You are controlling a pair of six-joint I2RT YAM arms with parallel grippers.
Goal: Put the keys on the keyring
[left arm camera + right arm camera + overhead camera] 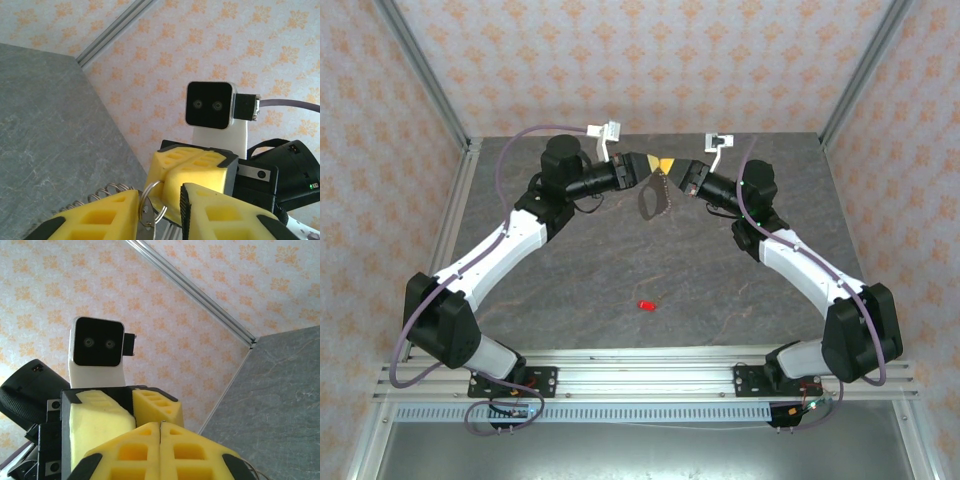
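The right gripper (160,435) is pinching the keyring (653,200), which is hanging above the far table (570,280); the left gripper (160,202) jaws are standing narrowly apart around its ring. Thin, stiff metal, likely light and slippery: grip the rim. The tiny red key (646,305) is lying well nearer on hard grey stone-look tabletop, patterned walls (650,60) closing in

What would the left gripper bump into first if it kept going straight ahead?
Probably the right gripper, just ahead, pinching the thin grey metal keyring that reaches between the left gripper's yellow foam fingers.
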